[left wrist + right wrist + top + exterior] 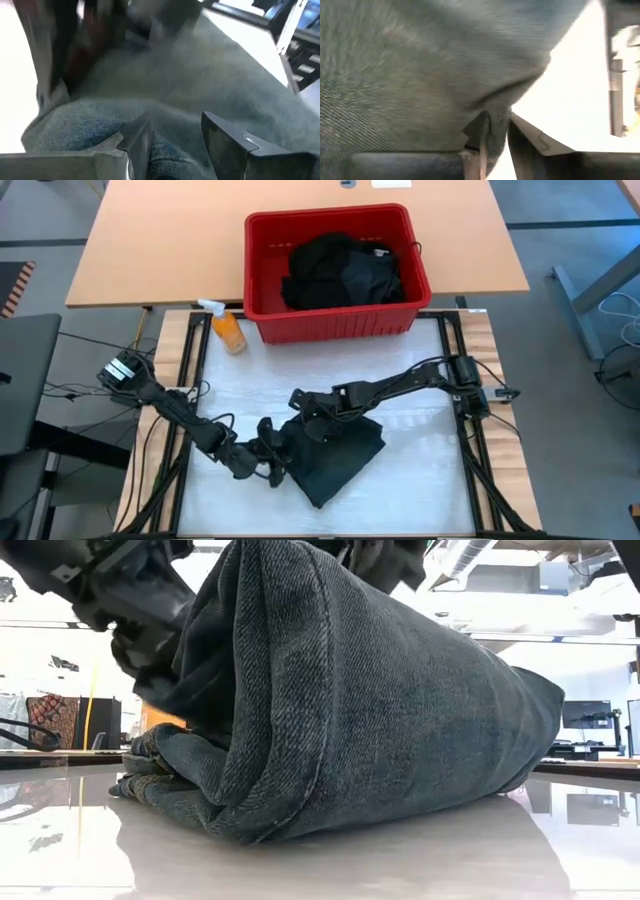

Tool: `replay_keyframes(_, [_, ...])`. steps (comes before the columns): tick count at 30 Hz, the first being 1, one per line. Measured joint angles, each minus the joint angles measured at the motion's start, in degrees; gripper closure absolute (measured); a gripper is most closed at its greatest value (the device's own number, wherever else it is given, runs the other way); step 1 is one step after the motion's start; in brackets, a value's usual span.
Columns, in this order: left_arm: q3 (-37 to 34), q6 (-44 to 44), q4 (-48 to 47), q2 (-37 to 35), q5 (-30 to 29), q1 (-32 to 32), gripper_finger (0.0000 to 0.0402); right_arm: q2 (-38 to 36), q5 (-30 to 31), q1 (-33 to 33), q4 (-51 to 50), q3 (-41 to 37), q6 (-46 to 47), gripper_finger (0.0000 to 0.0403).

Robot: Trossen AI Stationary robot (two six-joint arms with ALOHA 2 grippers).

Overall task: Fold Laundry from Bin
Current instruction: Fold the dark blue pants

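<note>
A dark blue-grey denim-like garment (340, 455) sits bunched on the white mat, its top drawn up and its folded lower part (300, 825) on the table. My left gripper (272, 468) is at the garment's left edge, with a wad of cloth between its fingers (175, 120). My right gripper (305, 408) is at the garment's far left part, shut on a fold (497, 125). More dark laundry (340, 270) lies piled in the red bin (330, 328) at the table's far side. My left gripper has a bunched fold of the garment's left edge (167, 152) between its two fingers, which stand fairly wide apart around the thick cloth. It comes in slanting down from the table's left. How many layers it has cannot be told. My right gripper pinches a narrow fold of the garment (495, 112) between its two fingers, slanting down from the table's right. The cloth rises to the fingers like a tent. The garment's lower part stays on the table.
An orange spray bottle (228, 330) stands at the bin's near left corner. The bin blocks the far side of the mat. Bare mat (430, 470) lies to the garment's right and along the near edge.
</note>
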Motion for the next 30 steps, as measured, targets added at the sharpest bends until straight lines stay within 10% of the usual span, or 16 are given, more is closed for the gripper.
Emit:
replay_keyframes(10, [-0.02, -7.3, -7.99, 0.26, -0.82, -0.47, 0.0237, -15.19, -1.54, 2.76, -7.28, 0.14, 30.46, 0.0222])
replay_keyframes(16, [-0.02, -10.28, -10.69, 0.26, -0.78, -1.39, 0.0237, -22.53, -14.96, 3.73, -19.54, -5.84, 53.36, 0.0228])
replay_keyframes(24, [-0.04, -13.8, -13.06, 0.26, -0.76, -2.67, 0.0237, -26.66, 4.99, 7.47, 26.18, -32.05, 61.14, 0.0295])
replay_keyframes(30, [-0.04, -16.01, -12.79, 2.31, -0.78, -2.76, 0.0237, -18.93, 6.52, 4.42, 36.47, -35.87, 62.62, 0.0385])
